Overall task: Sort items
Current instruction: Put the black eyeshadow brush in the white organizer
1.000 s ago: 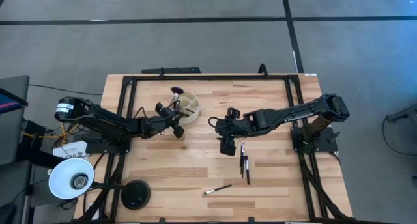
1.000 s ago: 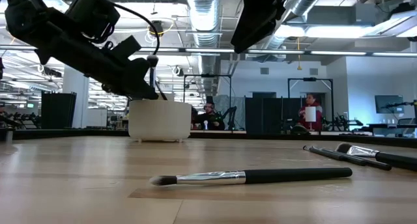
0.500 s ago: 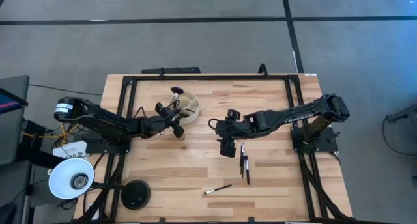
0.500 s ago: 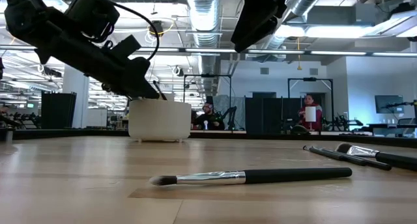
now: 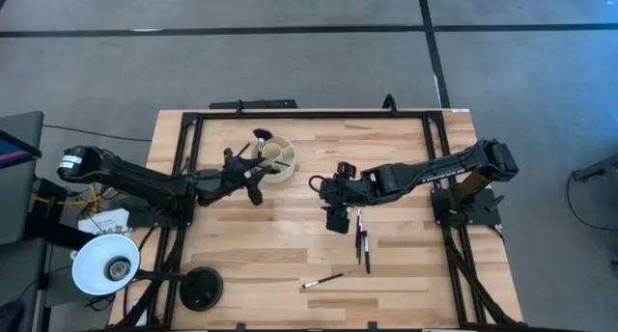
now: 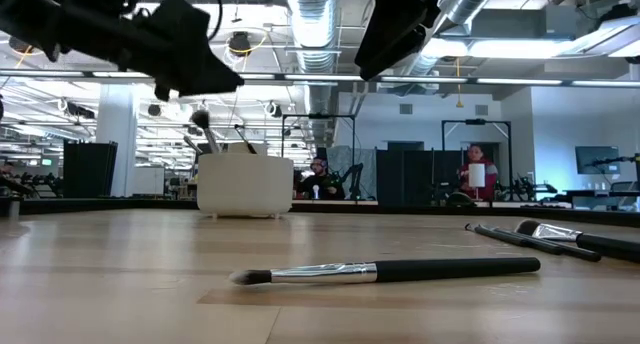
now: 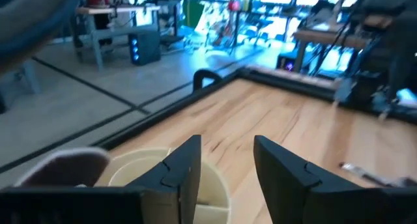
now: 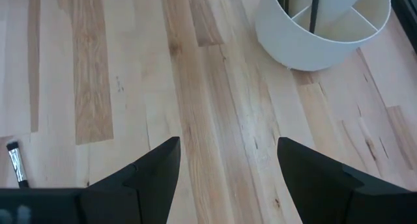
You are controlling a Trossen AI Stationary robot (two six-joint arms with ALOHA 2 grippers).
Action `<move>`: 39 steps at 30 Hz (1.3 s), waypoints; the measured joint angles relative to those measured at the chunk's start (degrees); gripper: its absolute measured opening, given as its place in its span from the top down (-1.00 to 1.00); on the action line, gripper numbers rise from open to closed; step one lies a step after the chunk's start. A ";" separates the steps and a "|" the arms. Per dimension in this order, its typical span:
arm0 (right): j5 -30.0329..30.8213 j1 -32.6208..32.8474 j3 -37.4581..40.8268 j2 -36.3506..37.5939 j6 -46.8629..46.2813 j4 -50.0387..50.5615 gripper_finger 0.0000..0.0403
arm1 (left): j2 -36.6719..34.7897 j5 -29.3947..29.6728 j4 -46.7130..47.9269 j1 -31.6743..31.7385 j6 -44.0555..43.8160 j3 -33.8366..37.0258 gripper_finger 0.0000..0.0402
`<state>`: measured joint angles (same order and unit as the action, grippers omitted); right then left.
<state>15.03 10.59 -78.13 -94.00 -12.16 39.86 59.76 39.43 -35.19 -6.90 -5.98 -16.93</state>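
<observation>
A round cream divided cup (image 5: 279,158) stands at the table's far middle, with a fluffy dark-reddish brush head (image 5: 259,135) and thin brush handles (image 6: 206,126) sticking up out of it. My left gripper (image 5: 257,174) hovers open just left of and above the cup (image 7: 156,178), holding nothing. My right gripper (image 5: 334,216) hangs open over the table's middle, high above the wood (image 8: 228,168). Three thin dark brushes (image 5: 362,243) lie side by side below it. One more brush (image 6: 390,272) lies alone near the front edge (image 5: 322,281).
A black frame (image 5: 290,114) runs around the tabletop. A white lamp shade (image 5: 104,264) and a round black base (image 5: 201,290) sit at the near left corner. Bare wood (image 5: 280,240) lies between the cup and the loose brushes. People stand in the room far behind the table (image 6: 478,174).
My left gripper has risen from the cup's rim, tipping up closer to level. In the low view, brush ends now show above the cup where the gripper was.
</observation>
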 joint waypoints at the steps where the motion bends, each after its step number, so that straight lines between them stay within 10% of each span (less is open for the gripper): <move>1: 0.00 0.00 0.00 0.00 -0.02 0.00 -0.23 | -0.73 0.00 -0.01 -0.41 0.02 0.00 0.31; 33: -3.31 7.43 -0.04 3.86 -14.78 3.22 -0.24 | -3.16 -0.78 0.01 -5.96 -0.26 0.00 0.31; 39: 10.30 15.61 2.15 8.65 -8.38 0.74 -0.24 | -3.14 -1.96 -0.44 -5.98 -0.26 0.00 0.31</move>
<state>25.33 26.20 -75.98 -85.34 -20.55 40.60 56.62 37.47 -35.63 -12.88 -6.24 -16.93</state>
